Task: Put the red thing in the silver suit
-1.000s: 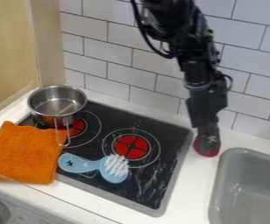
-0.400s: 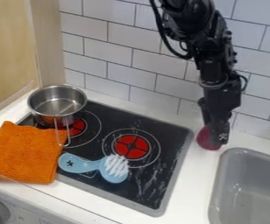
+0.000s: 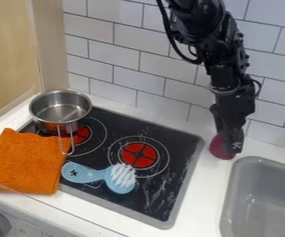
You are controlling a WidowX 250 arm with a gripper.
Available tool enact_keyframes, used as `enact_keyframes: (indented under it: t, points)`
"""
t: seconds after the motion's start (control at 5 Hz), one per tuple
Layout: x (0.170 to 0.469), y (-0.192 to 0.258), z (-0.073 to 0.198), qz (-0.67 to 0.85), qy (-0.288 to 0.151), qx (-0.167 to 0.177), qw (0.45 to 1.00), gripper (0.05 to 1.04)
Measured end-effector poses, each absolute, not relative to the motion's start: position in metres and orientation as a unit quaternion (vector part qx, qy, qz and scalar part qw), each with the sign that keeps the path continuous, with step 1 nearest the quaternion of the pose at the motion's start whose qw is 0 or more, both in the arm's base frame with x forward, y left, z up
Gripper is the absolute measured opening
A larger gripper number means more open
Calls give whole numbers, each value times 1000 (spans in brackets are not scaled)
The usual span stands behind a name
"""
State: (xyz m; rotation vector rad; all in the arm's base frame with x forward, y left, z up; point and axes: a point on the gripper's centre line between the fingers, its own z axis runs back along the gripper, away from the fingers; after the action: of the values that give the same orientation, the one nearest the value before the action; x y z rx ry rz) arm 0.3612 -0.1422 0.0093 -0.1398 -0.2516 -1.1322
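Red thing point(image 3: 219, 149), one, rounded, standing on the white counter point(image 3: 201, 199) between the stovetop point(image 3: 185, 148) and the sink point(image 3: 226, 199).

Camera view, main lot: one black gripper point(image 3: 233, 147), hanging low at the red thing, with the arm point(image 3: 222, 71) above it against the tiles point(image 3: 120, 55). The red thing shows on the stovetop side of the gripper, partly covered by it. I see no clear long axis on the piece, so that sideways offset is what I judge my coming move turns on. Whether the gripper is open, closed or already holding, I cannot tell from my seat; contact is equally unproven.

Silver pot point(image 3: 46, 124), one, at the stovetop's far left corner as I view it, well apart from the gripper (I take this for the "suit" in my order). Blue brush point(image 3: 120, 183), one, lying on the stovetop; orange cloth point(image 3: 21, 162), one, near the pot. Once a grip is sure, I would lift clear of the brush and carry across to the pot.
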Motion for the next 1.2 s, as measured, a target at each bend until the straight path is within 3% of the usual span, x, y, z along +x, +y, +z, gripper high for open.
enact_keyframes:
  t: [0.6,1.2]
  points:
    - [348,-113,48,-502,-162,-48,848,654]
    - [351,-22,91,-373,-224,-26,900,654]
